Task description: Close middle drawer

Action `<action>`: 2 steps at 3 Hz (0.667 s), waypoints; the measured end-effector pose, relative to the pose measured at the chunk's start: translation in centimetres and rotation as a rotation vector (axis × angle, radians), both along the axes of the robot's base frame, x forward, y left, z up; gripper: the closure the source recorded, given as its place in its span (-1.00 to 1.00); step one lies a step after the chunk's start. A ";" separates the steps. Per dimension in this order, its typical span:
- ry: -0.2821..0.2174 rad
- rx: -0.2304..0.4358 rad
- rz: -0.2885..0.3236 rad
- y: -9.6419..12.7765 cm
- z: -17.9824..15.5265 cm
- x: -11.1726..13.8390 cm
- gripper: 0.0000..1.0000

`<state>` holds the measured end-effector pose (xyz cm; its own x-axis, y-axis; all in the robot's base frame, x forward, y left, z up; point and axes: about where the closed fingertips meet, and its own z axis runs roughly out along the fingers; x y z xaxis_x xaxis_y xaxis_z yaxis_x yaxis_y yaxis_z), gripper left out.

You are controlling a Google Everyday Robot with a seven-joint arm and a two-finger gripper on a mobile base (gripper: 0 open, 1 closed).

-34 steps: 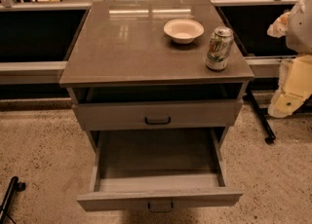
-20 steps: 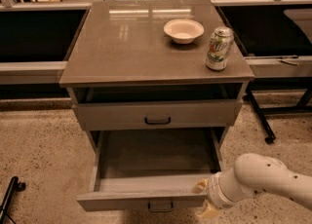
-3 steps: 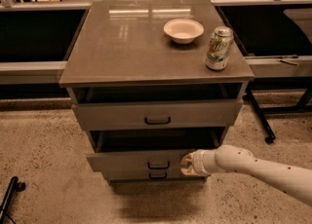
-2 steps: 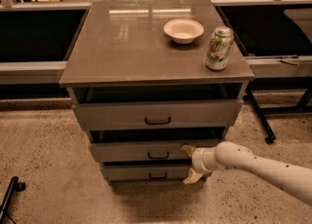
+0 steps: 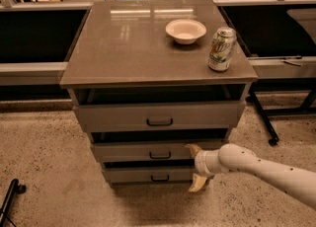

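Reaching arm point(image 5: 269, 170): white with small dark dots, it comes in from the lower right edge toward the front of the cabinet point(image 5: 129, 48).
Middle drawer point(image 5: 133, 151): the second of three stacked grey fronts, almost fully in. A thin dark strip shows above its front, and its small dark bar handle sits at the centre.
Gripper point(image 5: 196, 167): low at the right end of the cabinet front, just ahead of the drawers. Its two pale fingers are spread wide, one above the other, with nothing between them.
Upper finger point(image 5: 193, 149): its tip lies against the right part of the Middle drawer's front.
Lower finger point(image 5: 198, 183): angled down and left, just beside the right end of the bottom drawer point(image 5: 133, 174).
Top drawer point(image 5: 113, 116): the tallest front, with a dark gap between it and the cabinet's top.
Bowl point(image 5: 185, 30): pale and shallow, upright on the cabinet's top toward the back right.
Can point(image 5: 221, 48): upright near the front right corner, apart from the Bowl.
Floor point(image 5: 44, 171): speckled beige.
Dark bar point(image 5: 9, 200): lies at the lower left corner of the view.
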<state>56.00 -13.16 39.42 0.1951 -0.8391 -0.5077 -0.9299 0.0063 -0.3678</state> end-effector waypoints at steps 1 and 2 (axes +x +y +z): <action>0.015 0.002 0.046 -0.1 -0.1 -2.2 -1.00; 0.024 -0.016 0.091 -0.3 0.4 -5.4 -1.00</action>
